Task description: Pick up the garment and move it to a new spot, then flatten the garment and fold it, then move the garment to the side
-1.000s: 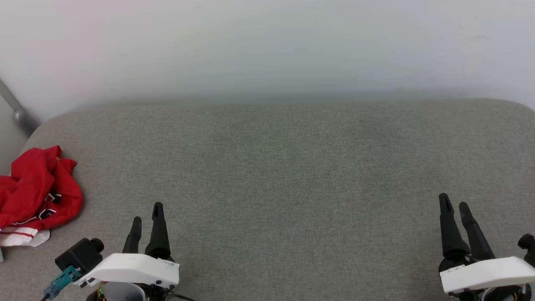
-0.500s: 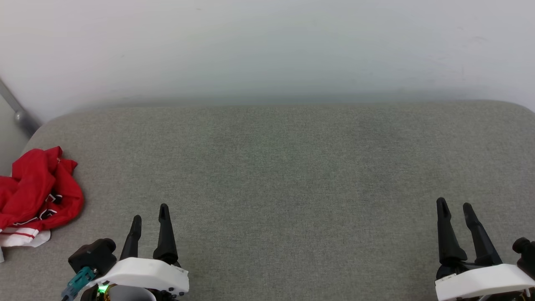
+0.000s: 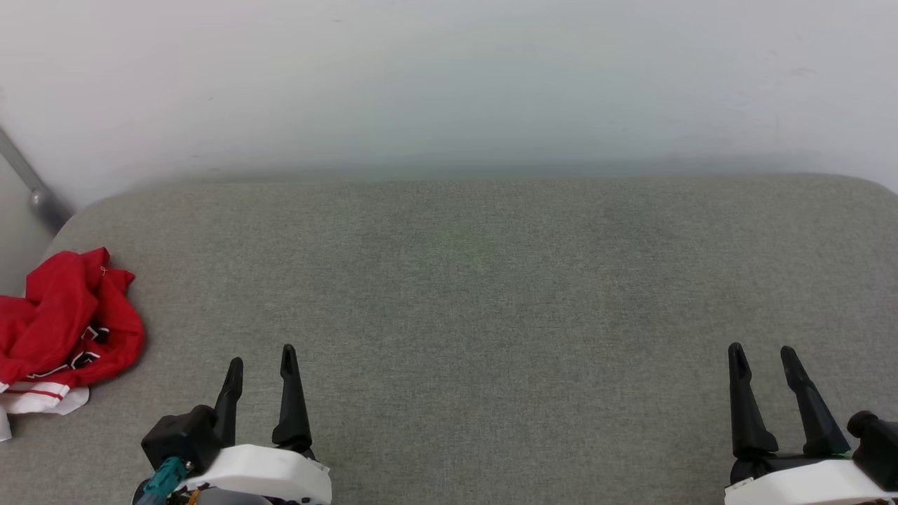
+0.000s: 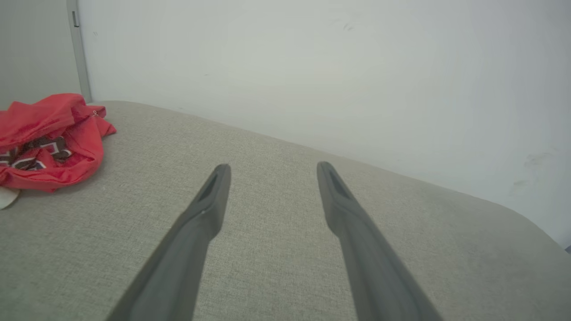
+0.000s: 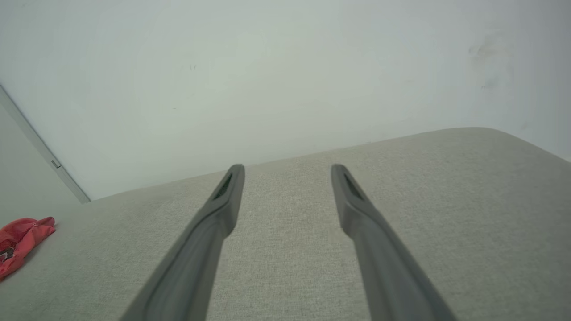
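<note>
The garment (image 3: 66, 330) lies crumpled in a red heap at the far left edge of the grey cushion (image 3: 477, 294), with a white striped sleeve at its near end and a bit of black lettering showing. The left wrist view has the garment (image 4: 49, 140) at its left, and the right wrist view has the garment (image 5: 20, 243) far off to the left. My left gripper (image 3: 259, 354) hovers open over the cushion, to the right of the heap and apart from it. At the lower right, my right gripper (image 3: 761, 351) is open and holds nothing.
A pale wall (image 3: 449, 84) rises right behind the cushion's back edge. A grey metal bar (image 3: 31, 189) slants down at the far left. The cushion's left edge runs just beside the garment.
Both grippers have sunk lower in the head view and turned so their fingers stand further apart side by side. The left gripper has shifted slightly right. The garment has not moved.
</note>
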{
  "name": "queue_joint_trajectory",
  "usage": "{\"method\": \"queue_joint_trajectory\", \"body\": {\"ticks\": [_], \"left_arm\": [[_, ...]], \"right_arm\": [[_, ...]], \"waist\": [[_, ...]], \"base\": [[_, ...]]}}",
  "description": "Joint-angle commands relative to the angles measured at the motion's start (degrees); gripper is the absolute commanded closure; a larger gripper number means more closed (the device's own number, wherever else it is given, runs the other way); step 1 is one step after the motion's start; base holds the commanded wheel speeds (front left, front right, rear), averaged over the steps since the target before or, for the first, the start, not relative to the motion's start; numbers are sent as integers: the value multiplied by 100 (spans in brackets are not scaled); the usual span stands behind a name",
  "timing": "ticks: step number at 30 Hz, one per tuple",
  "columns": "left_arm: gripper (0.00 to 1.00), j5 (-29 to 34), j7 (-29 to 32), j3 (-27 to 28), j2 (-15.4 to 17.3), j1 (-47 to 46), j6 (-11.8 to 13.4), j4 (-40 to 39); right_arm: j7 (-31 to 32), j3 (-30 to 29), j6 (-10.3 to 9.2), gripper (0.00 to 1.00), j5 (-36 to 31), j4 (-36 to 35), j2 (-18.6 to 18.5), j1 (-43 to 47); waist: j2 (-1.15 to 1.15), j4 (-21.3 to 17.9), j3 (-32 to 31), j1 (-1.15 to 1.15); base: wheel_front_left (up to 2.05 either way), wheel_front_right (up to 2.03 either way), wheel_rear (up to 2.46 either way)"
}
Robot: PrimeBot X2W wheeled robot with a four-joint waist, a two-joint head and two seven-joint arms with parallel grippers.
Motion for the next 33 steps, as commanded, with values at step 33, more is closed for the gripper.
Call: {"method": "queue_joint_trajectory", "body": {"ticks": [33], "left_arm": [[0, 1604, -432, -105, -126, 266, -58, -42]], "right_arm": [[-423, 3, -1, 0, -1432, -313, 4, 321]], "waist": [[0, 69, 15, 0]], "base": [[0, 0, 0]]}}
